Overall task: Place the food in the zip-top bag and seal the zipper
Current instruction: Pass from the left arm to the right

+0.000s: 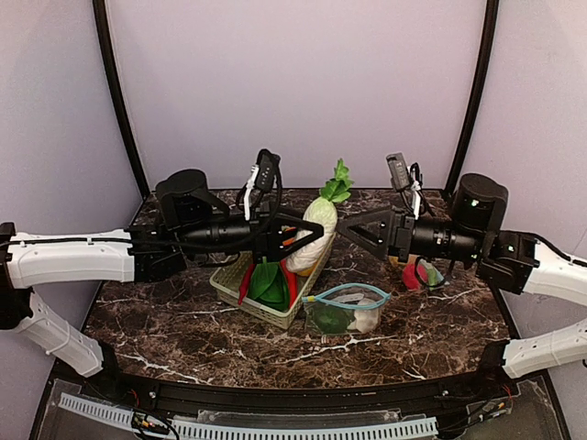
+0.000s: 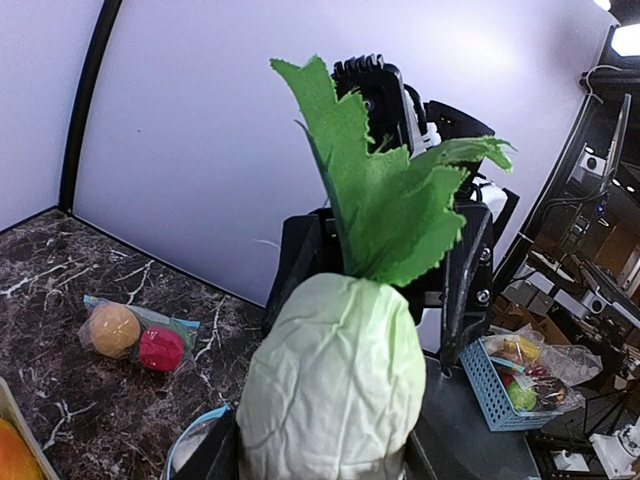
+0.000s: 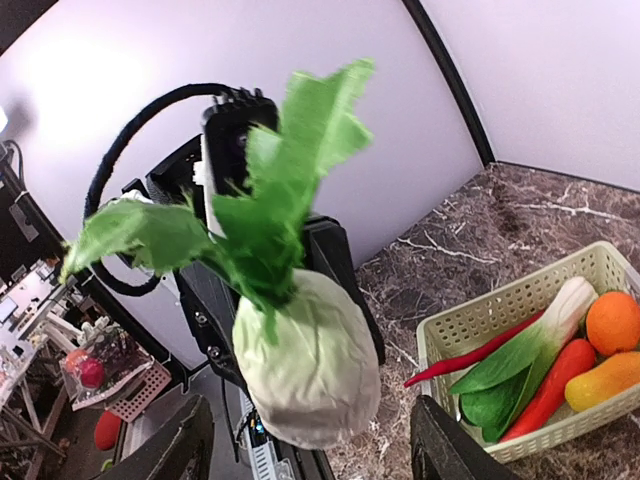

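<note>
My left gripper (image 1: 307, 240) is shut on a white radish (image 1: 316, 225) and holds it in the air above the basket, green leaves (image 1: 337, 183) up. In the left wrist view the radish (image 2: 330, 380) fills the space between my left gripper (image 2: 320, 470) fingers. My right gripper (image 1: 344, 234) faces it from the right, jaws wide. In the right wrist view the radish (image 3: 310, 360) hangs ahead of the right gripper (image 3: 315, 445), touching neither finger. An open zip-top bag (image 1: 347, 307) lies on the table with green and white pieces inside.
A pale green lattice basket (image 1: 229, 289) under the left gripper holds leafy greens (image 3: 520, 345), a red chilli (image 3: 470, 355), an orange (image 3: 612, 322) and other toy food. A second small bag (image 2: 135, 335) with an orange and a red fruit lies at the right.
</note>
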### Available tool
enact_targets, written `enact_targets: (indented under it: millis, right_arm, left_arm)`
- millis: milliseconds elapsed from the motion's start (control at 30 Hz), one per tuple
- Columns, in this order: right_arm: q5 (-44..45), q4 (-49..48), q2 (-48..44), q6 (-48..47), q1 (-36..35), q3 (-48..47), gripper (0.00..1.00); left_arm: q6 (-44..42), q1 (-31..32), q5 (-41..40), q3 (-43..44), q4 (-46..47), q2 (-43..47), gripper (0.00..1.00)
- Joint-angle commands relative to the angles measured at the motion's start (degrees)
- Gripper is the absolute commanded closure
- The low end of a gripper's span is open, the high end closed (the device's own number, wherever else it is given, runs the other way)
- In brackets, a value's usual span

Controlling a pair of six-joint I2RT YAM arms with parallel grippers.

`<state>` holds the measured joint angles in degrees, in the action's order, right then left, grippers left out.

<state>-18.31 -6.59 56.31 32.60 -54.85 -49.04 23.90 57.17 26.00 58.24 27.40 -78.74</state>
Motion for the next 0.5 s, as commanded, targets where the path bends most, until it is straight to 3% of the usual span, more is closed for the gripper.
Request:
enact_targets:
  millis: [0,300,467]
  right_arm:
    - [-0.29,-6.41,1.08,-1.3,-2.48,-1.55,0.39]
    - [-0.06,-6.79,2.75,-1.49,-2.79,-2.32,0.53]
    - [-0.91,-6.41,3.76,-1.87,-2.8,-3.11,0.68]
  left_arm:
    - [2.34,1.3,3.89,2.19,4.53,-1.24,0.67]
    - [2.38,1.96,5.49,3.11,3.57,-2.22,0.67]
    - [2.67,2.12,6.03,3.43,3.26,-2.99,0.67]
